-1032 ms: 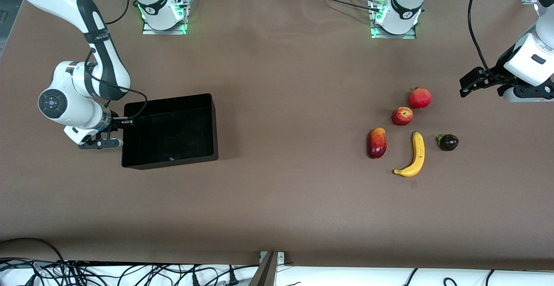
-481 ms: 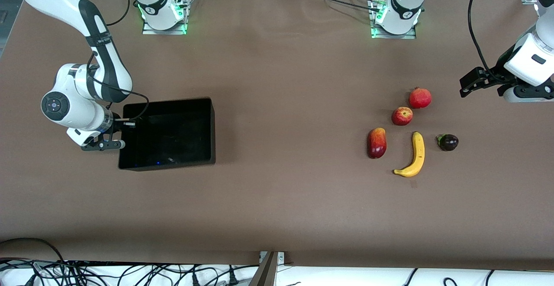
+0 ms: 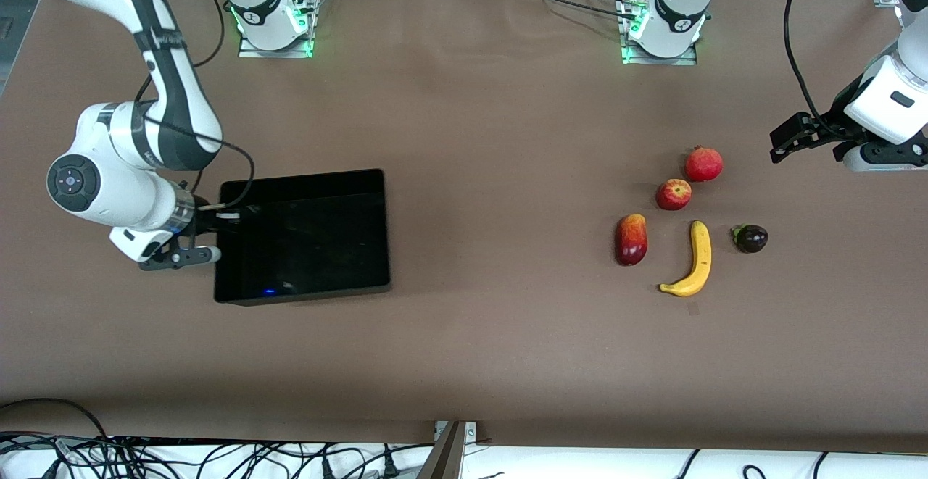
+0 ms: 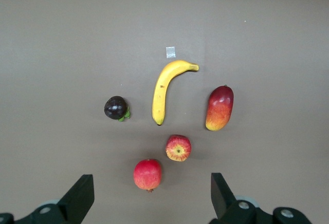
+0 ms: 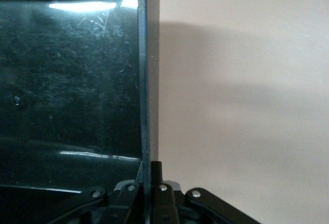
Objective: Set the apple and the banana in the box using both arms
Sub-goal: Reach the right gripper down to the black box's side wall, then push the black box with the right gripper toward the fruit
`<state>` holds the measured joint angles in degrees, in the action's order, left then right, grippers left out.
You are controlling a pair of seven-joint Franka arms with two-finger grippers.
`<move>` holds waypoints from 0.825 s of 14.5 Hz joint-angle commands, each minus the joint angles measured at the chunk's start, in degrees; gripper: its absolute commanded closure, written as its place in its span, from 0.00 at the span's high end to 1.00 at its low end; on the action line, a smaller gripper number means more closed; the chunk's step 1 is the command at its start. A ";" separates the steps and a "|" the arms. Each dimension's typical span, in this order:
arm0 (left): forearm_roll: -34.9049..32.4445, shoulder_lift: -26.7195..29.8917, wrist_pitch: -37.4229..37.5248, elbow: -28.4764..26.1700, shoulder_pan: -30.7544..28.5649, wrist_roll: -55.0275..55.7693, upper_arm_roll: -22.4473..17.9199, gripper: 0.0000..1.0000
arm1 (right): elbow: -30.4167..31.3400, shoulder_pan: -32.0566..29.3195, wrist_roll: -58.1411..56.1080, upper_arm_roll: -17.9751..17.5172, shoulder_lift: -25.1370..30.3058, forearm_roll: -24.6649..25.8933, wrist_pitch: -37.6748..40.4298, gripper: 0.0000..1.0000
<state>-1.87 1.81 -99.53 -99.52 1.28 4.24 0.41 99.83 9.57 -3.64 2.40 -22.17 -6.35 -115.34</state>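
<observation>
**Right gripper pinches the box wall**

The right gripper [image 3: 210,236] clamps its fingers [image 5: 134,193] on the end wall of the glossy black rectangular plastic box [image 3: 304,287], at the right arm's end of the table. The left gripper [image 4: 149,198] hangs with fingers spread over the small red-yellow apple [image 3: 673,194] and long curved yellow banana [image 3: 694,261].

Brown table [image 3: 493,138]; cables [image 3: 217,457] along edge
</observation>
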 commanded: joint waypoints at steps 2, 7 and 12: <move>-1.03 0.65 0.56 -0.23 -0.76 -0.90 0.73 1.00 | -3.06 10.08 12.13 -0.12 -0.68 -2.26 3.19 0.00; -1.03 0.65 0.56 -0.23 -0.76 -0.90 0.73 1.00 | -9.72 25.20 31.57 -0.47 -9.19 -7.69 -0.85 0.00; -1.03 0.65 0.56 -0.23 -0.67 -0.90 0.82 1.00 | -15.28 33.13 39.32 -0.47 -17.55 -9.29 -9.63 0.00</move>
<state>-1.87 1.81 -99.53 -99.52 1.27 4.24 0.50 88.06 41.35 35.04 1.28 -36.65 -13.94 -123.52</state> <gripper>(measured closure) 0.000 0.956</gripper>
